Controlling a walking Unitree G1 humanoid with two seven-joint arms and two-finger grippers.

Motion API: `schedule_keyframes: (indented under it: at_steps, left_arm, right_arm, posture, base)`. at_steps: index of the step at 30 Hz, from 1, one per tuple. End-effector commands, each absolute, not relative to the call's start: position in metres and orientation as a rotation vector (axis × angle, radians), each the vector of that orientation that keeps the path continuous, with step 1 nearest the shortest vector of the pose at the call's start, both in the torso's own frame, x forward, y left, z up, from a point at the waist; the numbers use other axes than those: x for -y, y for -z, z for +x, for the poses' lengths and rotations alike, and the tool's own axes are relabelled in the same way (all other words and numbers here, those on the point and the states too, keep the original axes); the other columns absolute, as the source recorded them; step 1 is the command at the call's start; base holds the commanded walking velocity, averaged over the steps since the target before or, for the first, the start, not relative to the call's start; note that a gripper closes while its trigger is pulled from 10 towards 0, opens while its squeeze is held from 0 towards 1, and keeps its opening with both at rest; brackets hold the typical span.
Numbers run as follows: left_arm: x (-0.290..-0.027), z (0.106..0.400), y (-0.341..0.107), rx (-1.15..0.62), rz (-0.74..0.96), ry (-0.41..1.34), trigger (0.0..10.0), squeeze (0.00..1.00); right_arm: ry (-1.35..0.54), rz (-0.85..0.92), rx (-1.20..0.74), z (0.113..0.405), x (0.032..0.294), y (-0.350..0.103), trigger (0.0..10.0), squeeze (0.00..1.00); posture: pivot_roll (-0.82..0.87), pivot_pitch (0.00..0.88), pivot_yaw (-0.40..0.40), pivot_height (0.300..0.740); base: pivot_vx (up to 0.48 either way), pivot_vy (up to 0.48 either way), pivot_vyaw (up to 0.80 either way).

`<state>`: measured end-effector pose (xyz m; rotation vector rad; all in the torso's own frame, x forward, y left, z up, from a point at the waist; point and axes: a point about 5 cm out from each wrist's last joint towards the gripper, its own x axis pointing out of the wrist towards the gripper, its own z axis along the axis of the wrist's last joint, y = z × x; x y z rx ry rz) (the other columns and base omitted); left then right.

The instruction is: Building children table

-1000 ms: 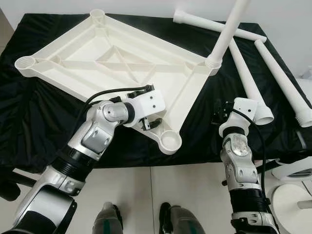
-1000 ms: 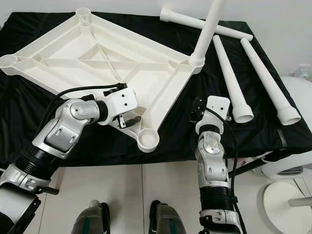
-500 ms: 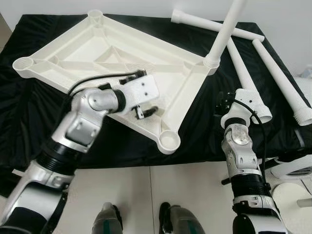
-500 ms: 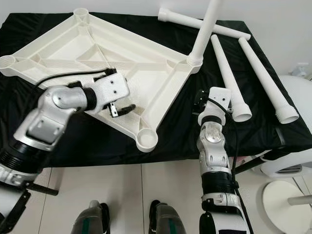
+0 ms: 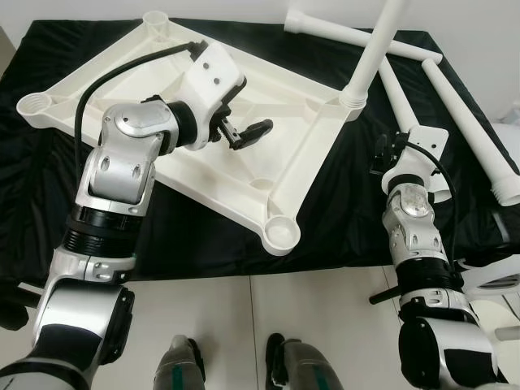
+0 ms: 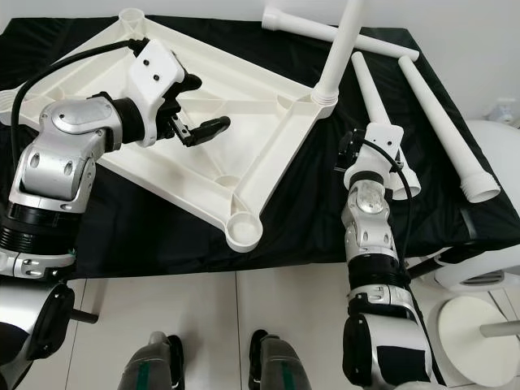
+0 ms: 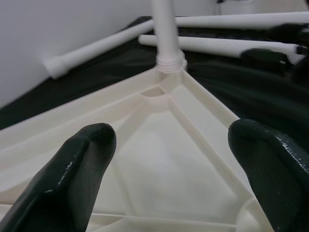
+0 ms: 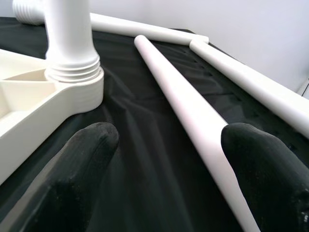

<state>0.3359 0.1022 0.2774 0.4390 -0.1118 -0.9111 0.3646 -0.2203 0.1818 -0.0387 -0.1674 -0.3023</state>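
White tabletop (image 5: 146,89) lies upside down, ribs up, on a black cloth (image 5: 49,203) over a bench, turned at an angle w/ a round socket at each corner; near socket (image 5: 282,235) sits close to the cloth's front edge, facing the robot. One leg (image 5: 375,50) stands upright, screwed into the far-right corner socket. Three more legs lie loose on the cloth to the right: one (image 5: 357,36) across the back, behind the upright leg; two side by side running front to back, the inner leg (image 5: 400,106) next to the right arm and the outer leg (image 5: 470,130) nearer the cloth's right edge. Left gripper (image 5: 244,134) is raised over the middle of the tabletop, above the ribbed panel, fingers spread wide, nothing between them; left wrist view looks past both black fingers (image 7: 72,179) along the ribs toward the upright leg (image 7: 165,34), and whether the tips touch the plastic can't be told. Right gripper (image 8: 169,164) sits low over the cloth, just right of the upright leg's socket, also wide open and empty; right wrist view has the inner leg (image 8: 183,111) running between its fingers (image 8: 82,169), not gripped, w/ the threaded collar of the upright leg (image 8: 72,53) off to one side. Right wrist block (image 5: 416,150) covers the wide end of the inner leg in the head views. Robot's feet (image 5: 183,370) stand on a pale tiled floor (image 5: 244,325) below the cloth's front edge. A white round object (image 6: 471,317) sits on the floor at the far right, partly cut off.
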Motion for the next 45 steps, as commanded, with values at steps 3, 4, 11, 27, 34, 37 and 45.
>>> schedule_keyframes:
  at_steps: [3,4,11,27,34,37,45]
  left_arm:
    - [-0.111,0.342,-0.268,0.128,0.306,0.601,10.0,0.00]
    - [-0.111,0.342,-0.261,0.109,0.265,0.567,10.0,0.00]
    - [-0.113,0.348,-0.238,0.029,0.127,0.422,10.0,0.00]
    - [-0.105,0.333,-0.219,-0.049,0.027,0.384,10.0,0.00]
    - [-0.104,0.327,-0.239,0.054,0.023,0.363,10.0,0.00]
    - [-0.101,0.320,-0.249,0.097,0.017,0.393,10.0,0.00]
    - [-0.097,0.310,-0.255,0.127,0.006,0.439,10.0,0.00]
  right_arm:
    - [0.290,-0.040,0.135,0.370,0.224,-0.179,10.0,0.00]
    - [0.285,-0.049,0.123,0.372,0.224,-0.178,10.0,0.00]
    - [0.237,-0.082,0.098,0.379,0.221,-0.175,10.0,0.00]
    - [0.142,-0.098,0.077,0.394,0.215,-0.182,10.0,0.00]
    - [0.085,-0.082,0.080,0.399,0.205,-0.186,10.0,0.00]
    - [0.053,-0.067,0.079,0.402,0.198,-0.188,10.0,0.00]
    - [0.028,-0.056,0.084,0.405,0.190,-0.192,10.0,0.00]
  posture:
    - [0.04,0.209,-0.034,0.740]
    - [0.04,0.216,-0.036,0.740]
    - [0.03,0.242,-0.049,0.740]
    - [0.04,0.262,-0.070,0.740]
    - [0.06,0.261,-0.077,0.740]
    - [0.07,0.263,-0.081,0.740]
    - [0.08,0.268,-0.093,0.740]
  base:
    - [0.000,0.000,0.00]
    - [0.000,0.000,0.00]
    - [0.000,0.000,0.00]
    - [0.000,0.000,0.00]
    - [0.000,0.000,0.00]
    - [0.000,0.000,0.00]
    - [0.000,0.000,0.00]
